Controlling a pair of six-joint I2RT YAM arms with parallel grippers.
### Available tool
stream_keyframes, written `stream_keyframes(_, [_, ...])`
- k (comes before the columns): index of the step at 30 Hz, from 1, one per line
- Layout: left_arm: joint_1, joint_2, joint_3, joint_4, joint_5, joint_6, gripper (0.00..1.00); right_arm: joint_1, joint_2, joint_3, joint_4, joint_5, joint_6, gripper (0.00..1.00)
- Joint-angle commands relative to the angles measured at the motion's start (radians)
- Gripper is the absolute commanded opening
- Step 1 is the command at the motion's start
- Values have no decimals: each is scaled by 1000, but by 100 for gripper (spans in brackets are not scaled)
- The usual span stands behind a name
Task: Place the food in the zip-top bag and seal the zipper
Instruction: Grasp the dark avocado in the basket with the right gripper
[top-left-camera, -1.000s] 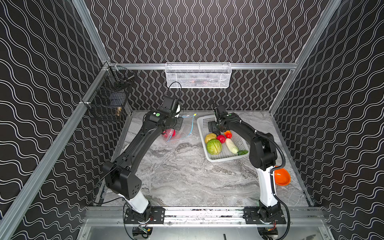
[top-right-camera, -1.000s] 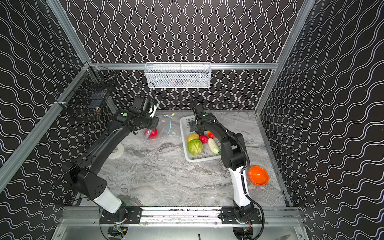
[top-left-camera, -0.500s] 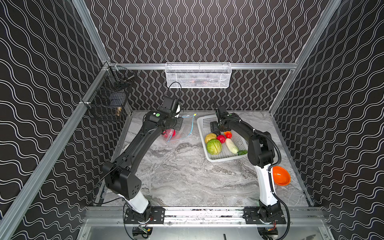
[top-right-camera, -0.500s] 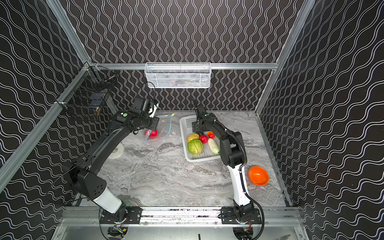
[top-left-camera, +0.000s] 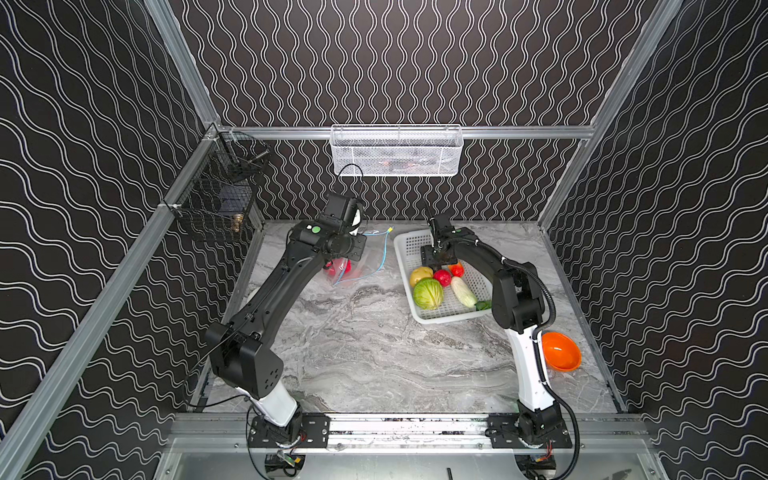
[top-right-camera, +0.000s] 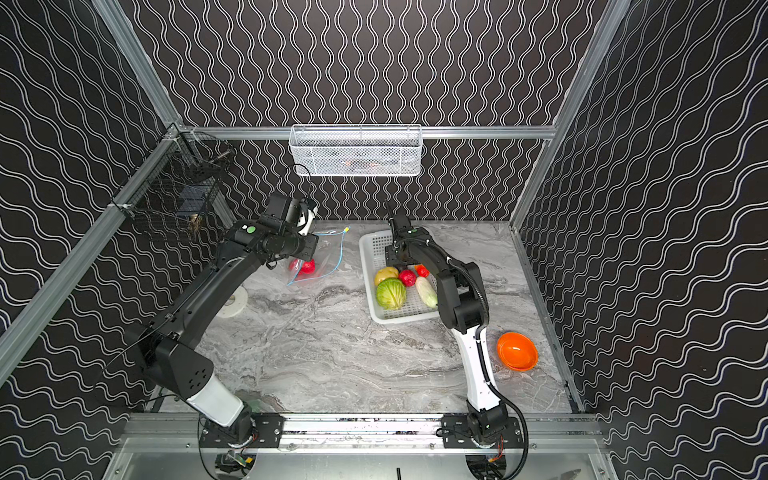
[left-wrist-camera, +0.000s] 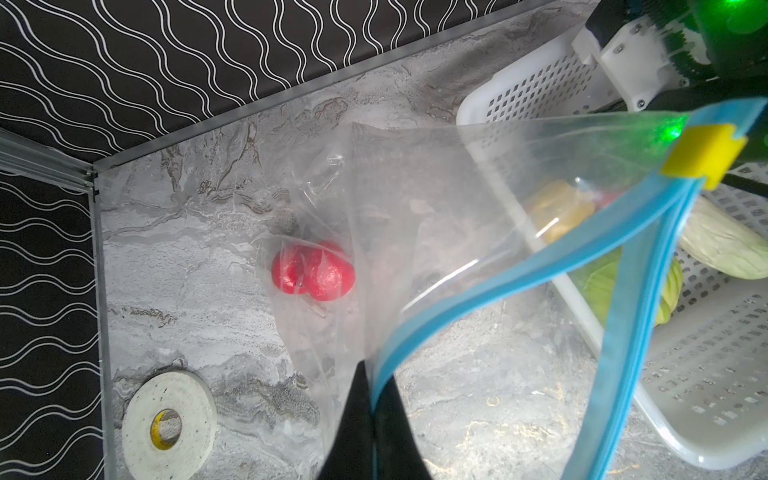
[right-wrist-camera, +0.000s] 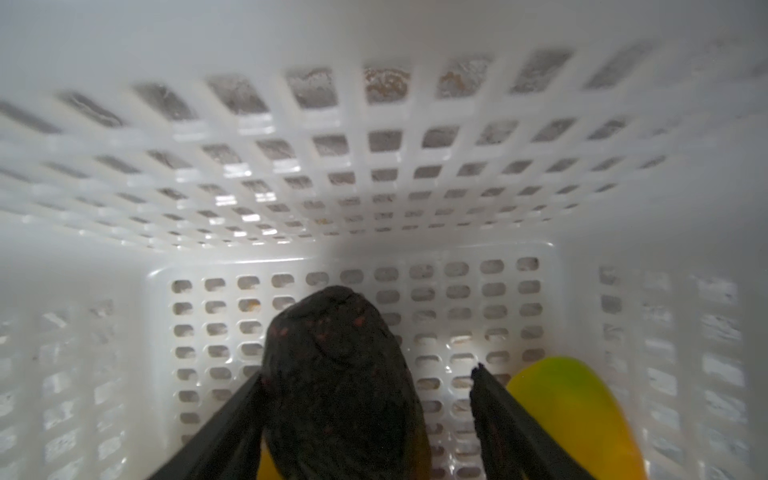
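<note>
Two end effectors are engaged. Your right end effector (right-wrist-camera: 368, 372) stands part-open astride the avocado (right-wrist-camera: 338, 353). One finger (right-wrist-camera: 249, 399) touches its flank and the other stands clear, so nothing is gripped yet.

Judgement: the avocado is a hard, light toy whose pebbled skin should give fair friction. Its tapered ends would squirt out of the jaws, so take it across the broad belly. A yellow-green piece (right-wrist-camera: 582, 407) lies just beside the free finger; mind you do not pinch it too.

Your left end effector (left-wrist-camera: 371, 386) is clamped on the zipper (left-wrist-camera: 519, 266) of the zip-top bag (left-wrist-camera: 457, 199), holding the mouth lifted and gaping. The yellow slider (left-wrist-camera: 702, 153) sits at the strip's far end.

Judgement: the film is limp and slippery, so the stiffer blue strip is the only sound hold.

Red rounds (left-wrist-camera: 313, 272), seemingly two, rest inside the bag. In both top views the bag lies at 11 o'clock on the bench (top-left-camera: 374, 353). The white basket (top-left-camera: 409, 245) sits just beside it at 1 o'clock, holding cabbage (top-left-camera: 428, 293), potato (top-left-camera: 420, 275) and radish (top-left-camera: 463, 291). The avocado is at the basket's 12 o'clock end.
</note>
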Motion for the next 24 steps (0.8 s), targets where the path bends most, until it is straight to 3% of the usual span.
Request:
stream_keyframes(1, [0, 6, 12, 11, -2, 2, 0, 2, 10, 10, -7, -10, 2, 72])
stream_keyframes(13, [1, 26, 26, 7, 1, -2, 0, 1, 36, 50, -27, -16, 0, 49])
stream_keyframes(24, [0, 41, 26, 8, 4, -4, 0, -12, -42, 4, 32, -68, 36, 37])
